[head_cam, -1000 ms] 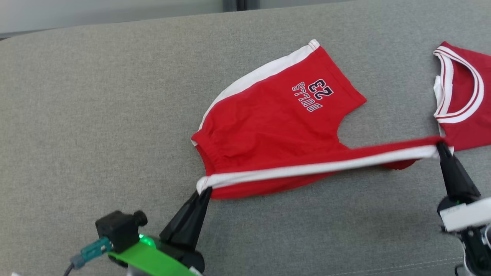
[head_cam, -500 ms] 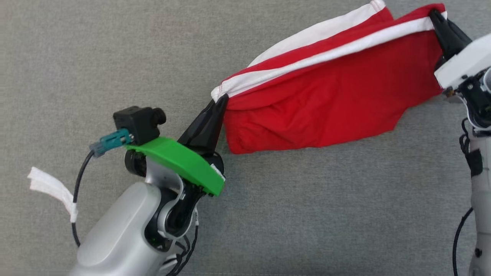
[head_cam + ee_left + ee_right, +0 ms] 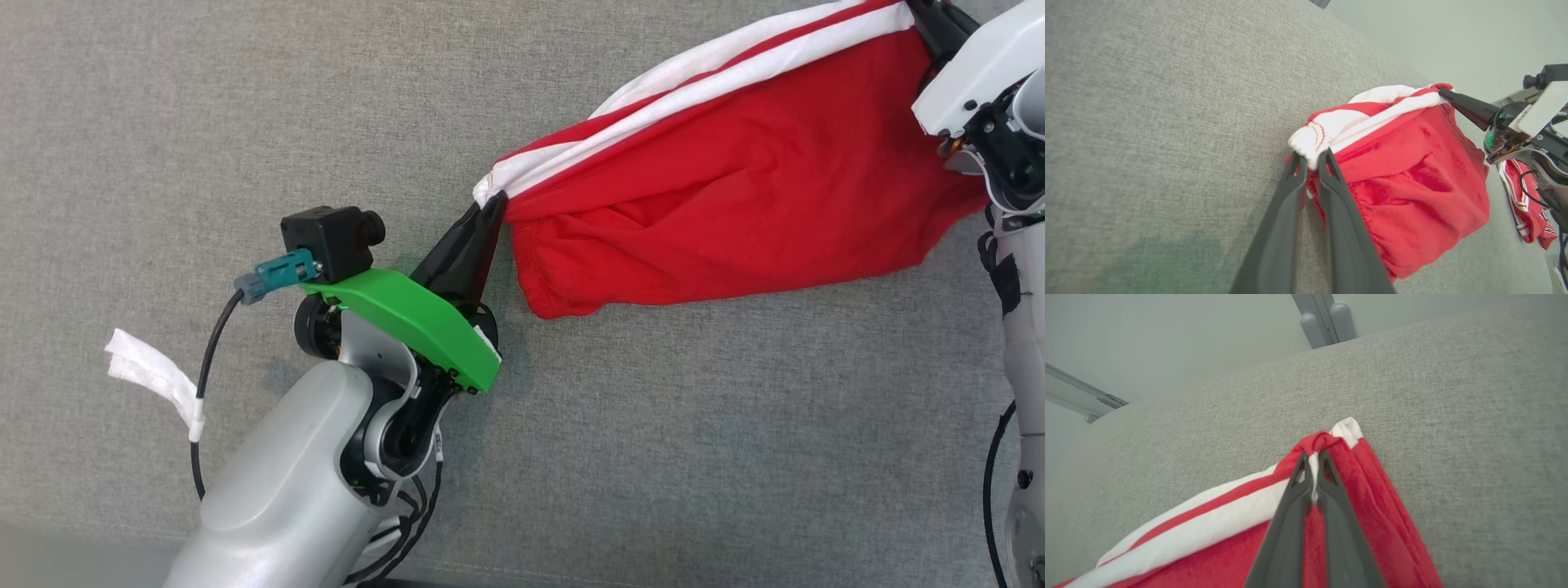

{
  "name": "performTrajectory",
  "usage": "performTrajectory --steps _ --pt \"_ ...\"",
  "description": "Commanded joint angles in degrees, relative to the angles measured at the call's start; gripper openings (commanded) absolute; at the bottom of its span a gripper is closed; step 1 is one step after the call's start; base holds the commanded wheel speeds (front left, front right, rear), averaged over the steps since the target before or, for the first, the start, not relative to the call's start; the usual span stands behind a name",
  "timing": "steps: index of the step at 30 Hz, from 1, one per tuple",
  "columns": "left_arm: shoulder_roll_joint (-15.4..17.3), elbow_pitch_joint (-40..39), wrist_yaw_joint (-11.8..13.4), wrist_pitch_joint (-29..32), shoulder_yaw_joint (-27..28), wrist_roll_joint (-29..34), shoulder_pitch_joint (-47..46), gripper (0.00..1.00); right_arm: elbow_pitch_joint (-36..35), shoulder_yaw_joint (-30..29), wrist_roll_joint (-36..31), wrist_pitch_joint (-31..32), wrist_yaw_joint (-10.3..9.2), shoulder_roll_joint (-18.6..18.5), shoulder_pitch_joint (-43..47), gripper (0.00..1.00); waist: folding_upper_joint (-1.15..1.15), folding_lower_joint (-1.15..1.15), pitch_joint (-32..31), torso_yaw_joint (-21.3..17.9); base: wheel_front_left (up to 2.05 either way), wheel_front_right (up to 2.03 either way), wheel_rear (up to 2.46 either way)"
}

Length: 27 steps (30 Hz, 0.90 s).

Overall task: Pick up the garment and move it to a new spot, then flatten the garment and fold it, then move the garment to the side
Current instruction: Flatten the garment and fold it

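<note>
The garment (image 3: 718, 188) is a pair of red shorts with white side stripes. It lies stretched between my two grippers on the grey fabric surface (image 3: 245, 122). My left gripper (image 3: 490, 206) is shut on the white-edged corner at the garment's left end, seen close in the left wrist view (image 3: 1310, 157). My right gripper (image 3: 922, 10) is shut on the opposite striped corner at the top right, with its fingers pinching the white band (image 3: 1313, 455). The red cloth (image 3: 1412, 196) lies in folds below the taut striped edge. The right gripper (image 3: 1443, 92) also shows at the garment's far end.
A second red and white garment (image 3: 1523, 204) lies on the surface beyond the right arm. A white tag (image 3: 151, 371) hangs from the left arm's cable. Beyond the surface's far edge are a pale wall and grey posts (image 3: 1327, 318).
The head camera has tilted down. The garment, which lay spread with its near edge held, now lies in folds on the surface between both grippers. The printed side no longer shows.
</note>
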Motion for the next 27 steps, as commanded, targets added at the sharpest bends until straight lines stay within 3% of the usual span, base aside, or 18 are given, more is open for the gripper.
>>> performTrajectory --steps 1,2,3,5,12,17,21,27 --pt "0.1 0.3 0.0 -0.3 0.3 -0.3 -0.4 0.0 0.5 -0.2 -0.6 -0.4 -0.07 -0.5 -0.9 0.0 0.0 0.0 0.0 -0.1 0.0 0.0 0.0" --pt "0.1 0.4 0.1 -0.4 0.4 -0.4 -0.4 0.06 0.9 -0.6 -0.9 -0.8 -0.07 -0.5 -1.3 0.21 0.0 0.0 0.0 -0.2 0.0 0.0 0.0" --pt "0.2 0.5 0.2 -0.5 0.6 -0.4 -0.4 0.34 1.3 -0.8 -1.1 -0.9 -0.07 -0.3 -1.6 1.0 0.0 0.0 0.0 -0.3 0.0 0.0 0.0" --pt "0.3 0.6 0.5 -0.6 0.8 -0.5 0.0 1.0 1.8 -0.6 -2.3 -1.1 -0.08 -0.4 -1.8 1.0 0.0 0.0 -0.2 -0.5 0.0 0.0 0.0" --pt "2.5 -1.0 2.7 -2.3 1.3 1.5 2.3 1.0 -2.2 3.2 -3.0 -3.3 -0.06 -2.3 0.3 1.0 0.0 0.0 -1.4 -1.7 0.0 0.0 0.0" --pt "6.0 -5.4 7.5 -9.2 1.8 8.5 5.6 1.0 -5.4 11.0 -10.2 3.7 -0.07 -8.8 4.0 1.0 0.0 0.0 -1.8 -2.6 0.0 0.0 0.0" --pt "6.3 -7.7 10.2 -13.5 1.8 13.3 8.5 1.0 -5.9 10.9 -11.4 8.7 -0.05 -9.5 5.7 1.0 0.0 0.0 -1.7 -2.1 0.0 0.0 0.0" --pt "4.3 -9.2 9.9 -15.1 2.3 21.0 10.9 1.0 -4.5 10.9 -12.5 14.2 -0.03 -8.1 7.3 1.0 0.0 0.0 -1.0 -0.7 0.0 0.0 0.0"
